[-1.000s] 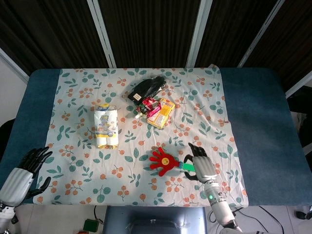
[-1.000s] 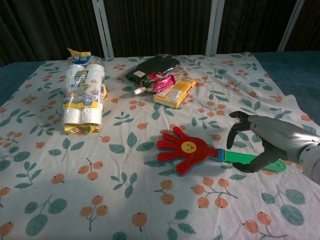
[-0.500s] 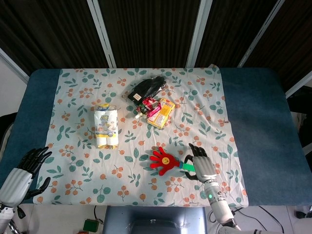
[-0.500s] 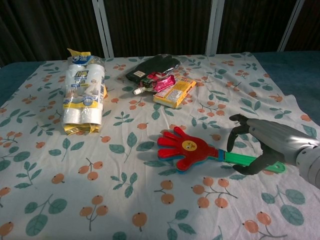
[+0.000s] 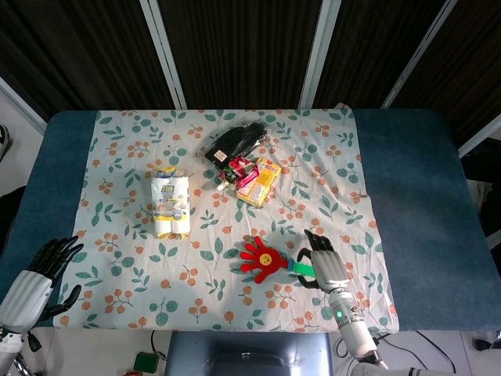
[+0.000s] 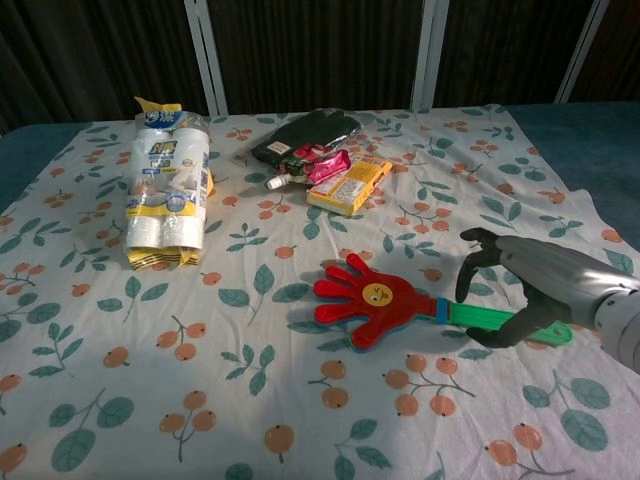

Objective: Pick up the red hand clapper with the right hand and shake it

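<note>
The red hand clapper [image 5: 260, 259] [image 6: 372, 298] lies flat on the floral cloth, its green handle [image 6: 500, 322] pointing right. My right hand [image 5: 324, 262] [image 6: 535, 285] arches over that handle. Its fingers [image 6: 470, 268] curve down past the far side and stay apart from the handle, while the thumb touches the near side. The grip is not closed. My left hand [image 5: 43, 270] hovers at the table's near left corner with its fingers spread, holding nothing; the chest view does not show it.
A pack of white and yellow rolls [image 5: 171, 203] [image 6: 166, 190] lies to the left. A black pouch [image 5: 235, 141] [image 6: 305, 130] and snack packets [image 5: 255, 177] [image 6: 348, 180] sit at the back middle. The cloth's right edge [image 5: 376, 227] meets the blue table [image 5: 423, 204].
The clapper head rose very slightly half a second ago and has settled back. The right hand stays over the handle and the left hand has barely moved.
</note>
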{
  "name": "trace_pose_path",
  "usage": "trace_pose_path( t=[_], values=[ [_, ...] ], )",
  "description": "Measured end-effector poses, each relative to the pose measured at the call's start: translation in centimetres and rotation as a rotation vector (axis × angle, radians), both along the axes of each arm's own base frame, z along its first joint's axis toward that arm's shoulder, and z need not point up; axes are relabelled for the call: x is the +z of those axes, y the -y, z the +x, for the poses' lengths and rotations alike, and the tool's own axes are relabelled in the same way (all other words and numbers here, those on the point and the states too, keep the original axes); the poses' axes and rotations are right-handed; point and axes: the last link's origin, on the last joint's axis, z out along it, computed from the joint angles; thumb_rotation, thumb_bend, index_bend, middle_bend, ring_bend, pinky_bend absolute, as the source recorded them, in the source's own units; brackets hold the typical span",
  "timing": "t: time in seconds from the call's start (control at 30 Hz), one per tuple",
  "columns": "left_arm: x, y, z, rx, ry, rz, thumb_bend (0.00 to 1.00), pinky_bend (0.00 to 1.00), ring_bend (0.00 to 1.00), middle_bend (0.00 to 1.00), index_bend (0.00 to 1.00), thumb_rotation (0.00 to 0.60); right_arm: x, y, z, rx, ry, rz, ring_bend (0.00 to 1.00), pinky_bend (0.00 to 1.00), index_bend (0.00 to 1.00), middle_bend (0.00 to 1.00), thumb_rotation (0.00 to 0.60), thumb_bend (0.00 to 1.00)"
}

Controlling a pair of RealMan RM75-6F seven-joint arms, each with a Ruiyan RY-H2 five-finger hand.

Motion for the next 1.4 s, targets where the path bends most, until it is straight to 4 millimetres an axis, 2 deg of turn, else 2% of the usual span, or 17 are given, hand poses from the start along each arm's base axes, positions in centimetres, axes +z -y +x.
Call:
trace_pose_path(
  t=[0.7, 0.8, 1.0, 1.1, 1.23, 1.4],
  values=[
    [0.2, 0.1, 0.0, -0.001, 0.007, 0.003, 0.44, 0.07, 0.00, 0.00, 0.00, 0.600, -0.6, 0.3, 0.2, -0.010, 0.002, 0.004, 0.00, 0.00, 0.61, 0.06, 0.600, 0.40],
    [0.2, 0.1, 0.0, -0.002, 0.008, 0.004, 0.44, 0.07, 0.00, 0.00, 0.00, 0.600, -0.7, 0.4, 0.3, -0.009, 0.000, 0.003, 0.00, 0.00, 0.63, 0.08, 0.600, 0.41],
    [0.2, 0.1, -0.1, 0.000, 0.008, 0.005, 0.44, 0.07, 0.00, 0.00, 0.00, 0.600, -0.6, 0.6, 0.6, 0.005, 0.004, -0.018, 0.01, 0.00, 0.71, 0.22, 0.600, 0.43],
    [0.2, 0.1, -0.1, 0.001, 0.007, 0.005, 0.44, 0.07, 0.00, 0.00, 0.00, 0.600, -0.4, 0.8, 0.8, 0.017, 0.001, -0.035, 0.09, 0.05, 0.74, 0.28, 0.600, 0.45],
    [0.2, 0.0, -0.1, 0.002, 0.006, 0.006, 0.44, 0.07, 0.00, 0.00, 0.00, 0.600, -0.3, 1.0, 1.0, 0.022, 0.010, -0.055, 0.26, 0.20, 0.79, 0.41, 0.600, 0.48],
    [0.2, 0.0, -0.1, 0.003, 0.004, 0.004, 0.44, 0.07, 0.00, 0.00, 0.00, 0.600, -0.2, 1.1, 1.1, 0.022, 0.026, -0.066, 0.37, 0.36, 0.82, 0.49, 0.600, 0.50]
  ],
)
